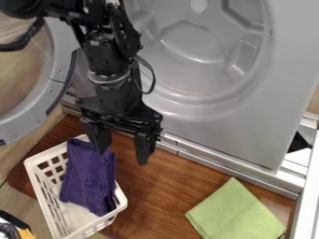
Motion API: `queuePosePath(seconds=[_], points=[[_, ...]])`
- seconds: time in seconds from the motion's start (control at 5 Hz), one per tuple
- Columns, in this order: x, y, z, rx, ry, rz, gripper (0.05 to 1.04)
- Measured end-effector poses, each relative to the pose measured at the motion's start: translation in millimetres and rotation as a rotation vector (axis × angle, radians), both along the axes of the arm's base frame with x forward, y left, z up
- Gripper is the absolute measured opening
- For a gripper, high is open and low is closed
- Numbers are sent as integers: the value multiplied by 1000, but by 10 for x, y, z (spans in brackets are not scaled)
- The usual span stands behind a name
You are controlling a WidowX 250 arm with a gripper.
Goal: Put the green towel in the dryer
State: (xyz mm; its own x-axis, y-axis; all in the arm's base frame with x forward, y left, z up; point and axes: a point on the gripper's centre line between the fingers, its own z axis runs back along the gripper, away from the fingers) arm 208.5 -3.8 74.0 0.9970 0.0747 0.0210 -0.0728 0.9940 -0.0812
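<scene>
The black gripper (123, 151) hangs left of centre in the camera view, fingers apart and pointing down, with nothing between them. It is above the wooden board, beside the basket's upper right part. A folded green towel (237, 214) lies flat on the board at the lower right, well away from the gripper. Behind the arm, the grey dryer (205, 60) stands with its drum opening uncovered and its round door (53, 93) swung out to the left.
A white basket (38, 175) at the lower left holds a purple cloth (87, 179) and a white one (78, 217). A metal rail (218, 162) runs along the dryer's lower edge. White framing (306, 196) borders the right side.
</scene>
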Motion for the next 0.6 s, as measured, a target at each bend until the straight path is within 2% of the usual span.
queuePosePath(seconds=[0.2, 0.6], points=[[-4, -8, -44, -1, 14, -3, 1000], [173, -441, -406, 4, -5, -216, 999]])
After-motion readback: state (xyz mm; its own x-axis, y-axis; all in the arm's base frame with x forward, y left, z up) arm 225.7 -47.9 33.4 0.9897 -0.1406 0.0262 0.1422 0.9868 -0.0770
